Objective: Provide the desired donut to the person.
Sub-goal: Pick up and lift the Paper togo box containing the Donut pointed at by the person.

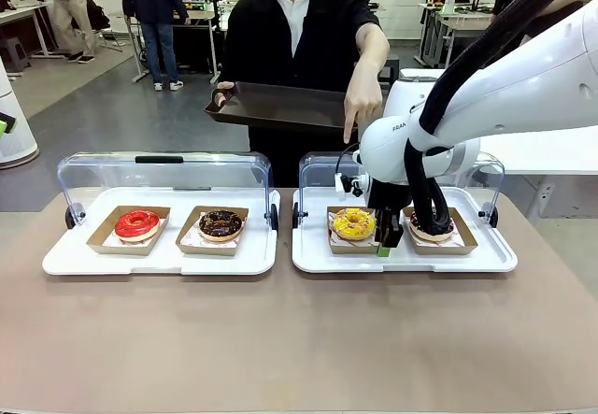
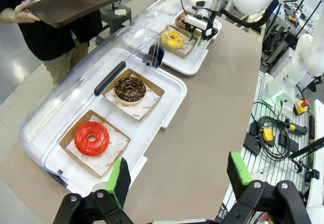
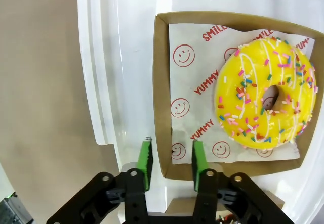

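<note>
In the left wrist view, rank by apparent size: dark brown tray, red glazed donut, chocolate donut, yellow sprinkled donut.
Dark brown tray
red glazed donut
chocolate donut
yellow sprinkled donut
Donut order may just reflect camera nearness.

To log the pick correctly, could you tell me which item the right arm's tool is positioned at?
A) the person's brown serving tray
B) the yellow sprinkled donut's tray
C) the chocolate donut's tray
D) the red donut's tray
B: the right tool has its green pads on either side of the wall of the cardboard tray holding the yellow sprinkled donut.
</note>
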You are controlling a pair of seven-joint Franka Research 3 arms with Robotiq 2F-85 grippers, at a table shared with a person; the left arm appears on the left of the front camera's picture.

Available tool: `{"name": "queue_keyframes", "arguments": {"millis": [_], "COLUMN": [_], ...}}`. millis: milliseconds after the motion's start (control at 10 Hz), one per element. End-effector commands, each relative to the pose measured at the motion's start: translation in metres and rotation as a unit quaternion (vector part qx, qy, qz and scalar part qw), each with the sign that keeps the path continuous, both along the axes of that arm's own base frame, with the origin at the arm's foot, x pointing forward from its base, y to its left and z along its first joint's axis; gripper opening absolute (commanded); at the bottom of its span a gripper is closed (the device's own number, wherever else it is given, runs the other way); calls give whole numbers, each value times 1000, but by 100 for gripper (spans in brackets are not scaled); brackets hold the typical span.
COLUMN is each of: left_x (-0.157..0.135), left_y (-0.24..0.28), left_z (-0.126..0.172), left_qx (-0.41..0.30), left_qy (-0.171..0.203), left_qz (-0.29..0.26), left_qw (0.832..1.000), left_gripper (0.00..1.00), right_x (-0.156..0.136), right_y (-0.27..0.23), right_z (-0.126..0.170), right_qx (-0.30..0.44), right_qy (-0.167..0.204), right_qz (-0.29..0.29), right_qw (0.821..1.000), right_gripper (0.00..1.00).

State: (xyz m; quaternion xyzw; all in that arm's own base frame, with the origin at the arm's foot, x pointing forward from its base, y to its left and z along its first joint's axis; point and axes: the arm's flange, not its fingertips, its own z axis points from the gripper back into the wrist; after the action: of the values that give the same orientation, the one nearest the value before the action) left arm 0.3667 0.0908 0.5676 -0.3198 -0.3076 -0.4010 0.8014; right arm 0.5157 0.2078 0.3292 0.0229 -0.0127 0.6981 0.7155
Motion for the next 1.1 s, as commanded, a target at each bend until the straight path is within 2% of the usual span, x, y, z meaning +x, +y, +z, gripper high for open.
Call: {"name": "queue_keyframes", "arguments": {"millis": [0, 800, 1000], "left_x": [0, 0, 0], "left_y": [0, 0, 0], "left_z": [0, 0, 0], "left_qx": [-4, -4, -4], "left_qy": [-2, -2, -2], "left_qz": [-2, -2, -2], "left_qw": [1000, 1000, 1000], "left_gripper": [100, 100, 100], "right_x": [9, 6, -24], "right_y": [-2, -2, 13], "right_z": [-5, -4, 28], "right_qx": [15, -1, -19], "right_qy": [8, 5, 33], "right_qz": [9, 22, 26], "right_qw": [1000, 1000, 999], "right_gripper": [0, 0, 0]}}
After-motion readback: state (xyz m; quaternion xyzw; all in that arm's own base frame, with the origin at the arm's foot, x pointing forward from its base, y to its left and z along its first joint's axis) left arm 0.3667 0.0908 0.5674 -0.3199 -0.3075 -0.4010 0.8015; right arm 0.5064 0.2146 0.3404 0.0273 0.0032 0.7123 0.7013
